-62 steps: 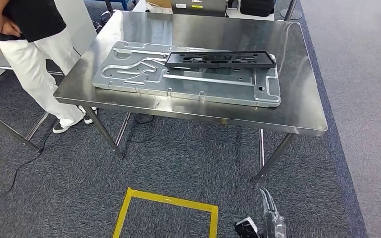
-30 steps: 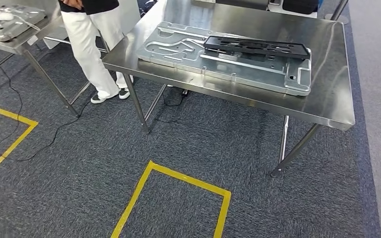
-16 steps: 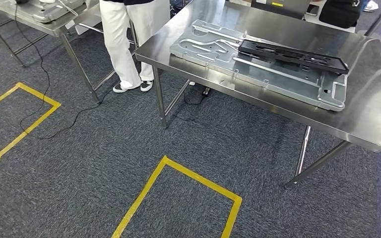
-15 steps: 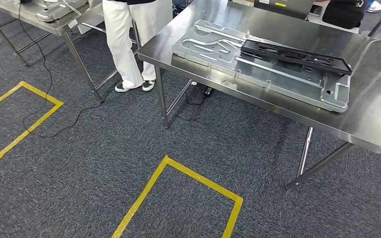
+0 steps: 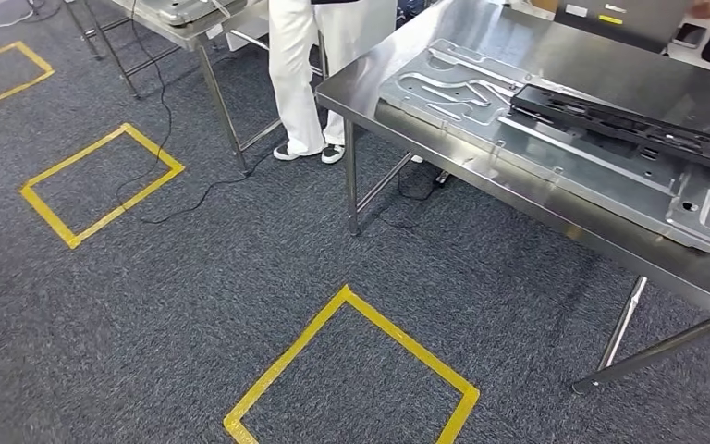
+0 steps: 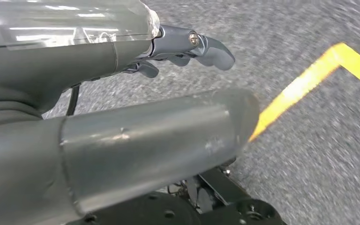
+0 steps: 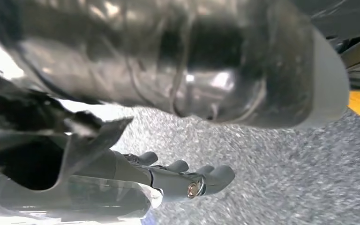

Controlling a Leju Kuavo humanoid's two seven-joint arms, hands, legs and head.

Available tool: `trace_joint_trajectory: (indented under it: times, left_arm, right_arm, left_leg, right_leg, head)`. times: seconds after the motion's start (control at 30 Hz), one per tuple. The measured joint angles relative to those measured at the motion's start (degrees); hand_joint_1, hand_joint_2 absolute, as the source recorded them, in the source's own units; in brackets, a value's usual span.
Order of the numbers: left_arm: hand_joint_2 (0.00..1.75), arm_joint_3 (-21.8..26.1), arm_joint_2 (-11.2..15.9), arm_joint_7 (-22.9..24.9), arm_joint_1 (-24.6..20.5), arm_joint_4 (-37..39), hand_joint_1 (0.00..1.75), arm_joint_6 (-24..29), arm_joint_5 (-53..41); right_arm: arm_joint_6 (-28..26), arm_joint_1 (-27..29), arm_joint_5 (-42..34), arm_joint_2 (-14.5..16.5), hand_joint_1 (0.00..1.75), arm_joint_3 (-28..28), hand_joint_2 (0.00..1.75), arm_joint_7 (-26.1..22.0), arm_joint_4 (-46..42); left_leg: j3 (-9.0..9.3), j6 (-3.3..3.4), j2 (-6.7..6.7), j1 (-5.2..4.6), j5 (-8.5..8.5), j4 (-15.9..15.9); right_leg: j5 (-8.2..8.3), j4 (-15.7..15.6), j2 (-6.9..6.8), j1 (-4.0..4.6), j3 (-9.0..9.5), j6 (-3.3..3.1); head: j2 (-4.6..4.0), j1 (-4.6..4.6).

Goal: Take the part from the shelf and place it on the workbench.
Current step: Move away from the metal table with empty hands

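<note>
The black part lay on the grey metal plate on the steel bench, while the left hand and right hand hung released, holding nothing.

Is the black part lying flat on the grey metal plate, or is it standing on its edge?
Lying flat. The black part rests with its broad face up on the grey metal plate, along the plate's far side, on the steel workbench.
</note>
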Motion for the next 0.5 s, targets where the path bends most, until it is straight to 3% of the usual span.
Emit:
trace_joint_trajectory:
  times: [0.07, 0.13, 0.2, 0.27, 0.33, 0.4, 0.43, 0.47, 0.5]
  left_arm:
    - [0.0, 0.4, 0.0, 0.0, 0.2, -0.2, 0.0, -0.1, -0.2]
    - [0.0, 0.7, 0.0, 0.0, 0.1, -0.4, 0.0, -0.2, -0.6]
    - [0.0, 1.0, 0.0, 0.0, 0.0, -0.7, 0.0, -0.4, -0.9]
    - [0.0, 1.3, 0.0, 0.1, 0.2, -0.8, 0.0, -0.5, -1.2]
    - [0.0, 1.6, -0.1, 0.1, 0.3, -0.9, 0.0, -0.5, -1.5]
    - [0.0, 2.0, -0.3, 0.1, 0.2, -0.9, 0.0, -0.5, -1.8]
    - [0.0, 2.1, -0.3, 0.1, 0.1, -1.0, 0.0, -0.5, -2.0]
    - [0.0, 2.2, -0.3, 0.1, 0.1, -1.0, 0.0, -0.5, -2.3]
    - [0.0, 2.2, -0.4, 0.2, 0.1, -1.0, 0.0, -0.4, -2.6]
  right_arm:
    - [0.3, 0.0, 0.1, 0.0, 0.0, 0.2, 0.0, -0.2, -0.3]
    - [0.6, 0.0, 0.2, 0.0, 0.0, 0.3, 0.0, -0.4, -0.6]
    - [0.7, 0.0, 0.3, 0.0, 0.0, 0.3, 0.0, -0.6, -0.8]
    - [0.8, -0.1, 0.5, 0.0, 0.0, 0.3, 0.0, -0.8, -1.0]
    - [0.9, -0.1, 0.9, 0.0, 0.0, 0.3, 0.0, -0.9, -1.1]
    - [1.0, -0.1, 1.4, 0.0, 0.0, 0.2, 0.0, -1.0, -1.1]
    - [1.1, -0.1, 1.7, 0.0, 0.0, 0.0, 0.0, -1.0, -1.1]
    - [1.1, -0.1, 1.9, 0.0, 0.0, -0.2, 0.0, -1.1, -1.0]
    - [1.1, -0.1, 2.1, 0.0, 0.0, -0.4, 0.0, -1.2, -1.0]
  left_leg:
    - [4.03, 0.24, 1.06, -0.01, 3.54, -6.9]
    - [8.1, 0.82, 3.13, -0.35, 5.84, -14.2]
    - [9.01, 1.39, 3.76, -0.73, 6.02, -16.3]
    - [8.98, 2.03, 2.68, -0.65, 6.45, -16.7]
    - [9.16, 2.77, 1.68, -0.38, 7.17, -17.4]
    - [8.96, 3.27, 0.7, -0.33, 7.63, -17.7]
    - [8.76, 3.41, 0.08, -0.4, 7.72, -17.6]
    - [8.63, 3.45, -0.6, -0.47, 7.75, -17.5]
    - [8.57, 3.44, -1.39, -0.51, 7.74, -17.3]
  right_leg:
    - [-0.09, 0.0, -1.34, 0.05, 0.19, 0.14]
    - [-0.28, 0.0, -2.41, 0.26, 0.5, 0.56]
    - [-0.38, 0.0, -3.26, 0.37, 0.79, 1.2]
    - [-0.45, -0.1, -3.59, 0.28, 1.14, 1.93]
    - [-2.19, 1.8, -1.25, 0.15, 0.47, 2.56]
    - [-6.1, 8.2, 1.72, 0.05, -2.51, 2.77]
    - [-7.81, 12.1, 2.3, 0.05, -4.41, 2.77]
    - [-8.49, 14.9, 2.47, 0.05, -5.75, 2.76]
    - [-7.9, 15.6, 2.55, 0.05, -6.17, 2.72]
  head:
    - [0.0, 0.0]
    - [0.0, 0.0]
    - [0.0, 0.01]
    - [0.0, 0.01]
    - [0.0, 0.01]
    - [0.0, 0.02]
    - [0.0, 0.02]
    - [0.0, 0.01]
    - [0.0, 0.02]
